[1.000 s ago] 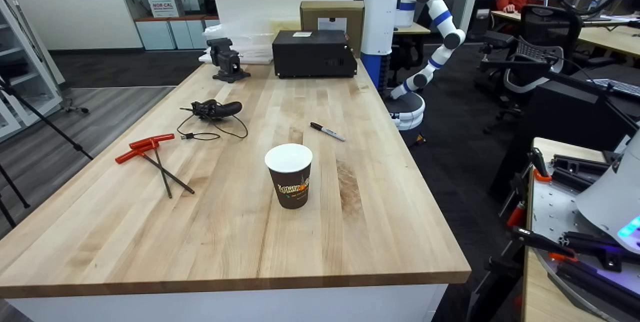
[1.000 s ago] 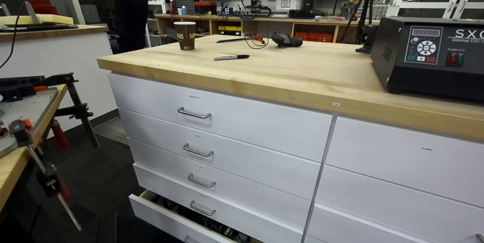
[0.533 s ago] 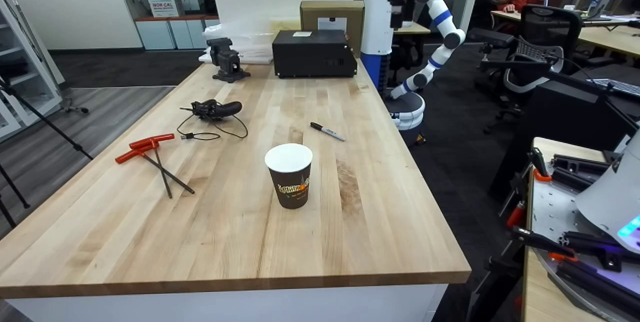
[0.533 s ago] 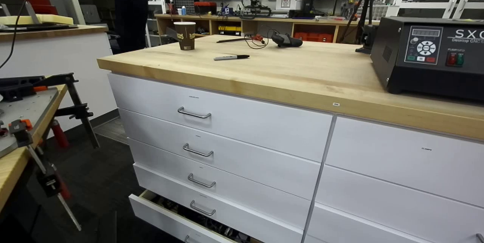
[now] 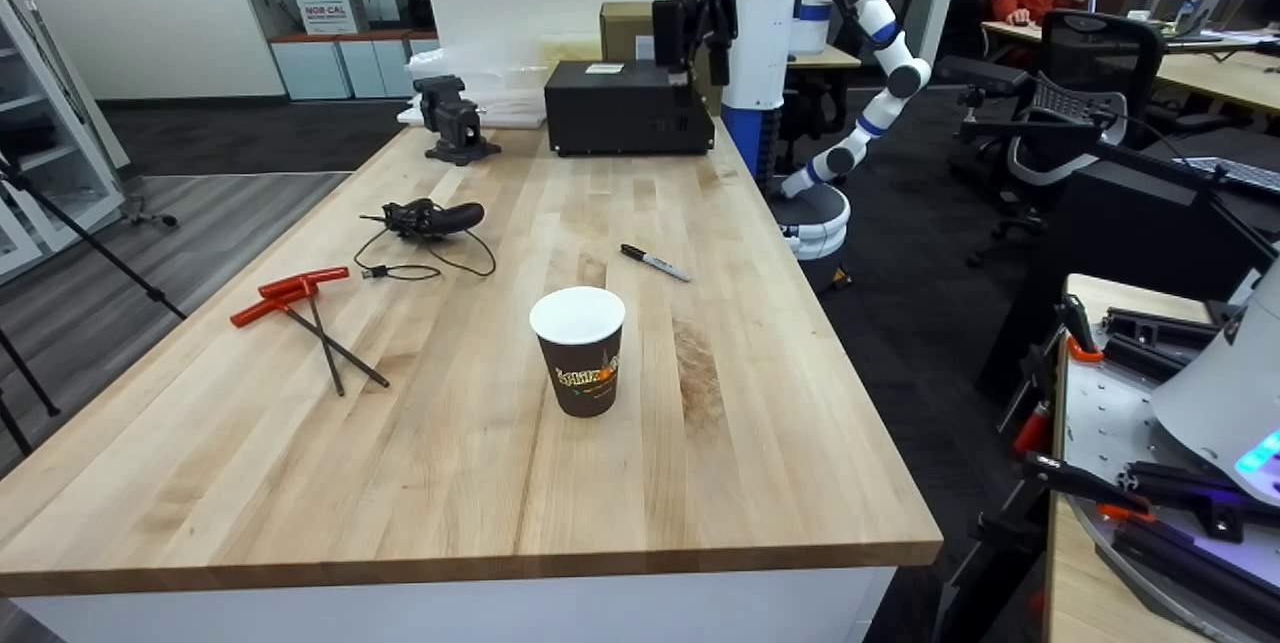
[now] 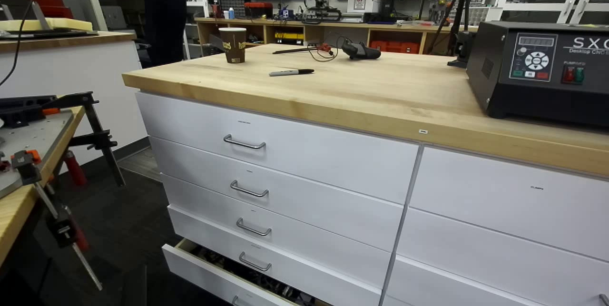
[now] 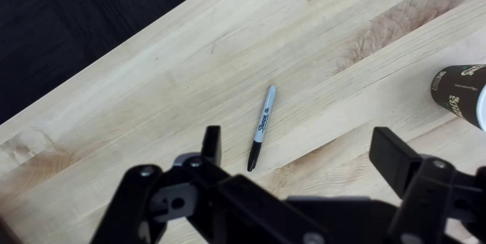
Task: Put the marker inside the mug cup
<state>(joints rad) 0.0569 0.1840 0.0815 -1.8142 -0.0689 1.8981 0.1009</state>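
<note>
The marker (image 7: 262, 124), pale grey with dark Sharpie lettering and a black cap (image 7: 254, 155), lies flat on the bench (image 6: 380, 92), nearer the edge over the drawers (image 6: 295, 196) than the upright cup (image 6: 234, 45) is. In the wrist view the fingers (image 7: 393, 160) stand wide apart.

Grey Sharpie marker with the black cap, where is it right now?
The marker lies on the pale wooden tabletop; in an exterior view it is just right of centre, beyond and right of the brown paper cup.
</note>
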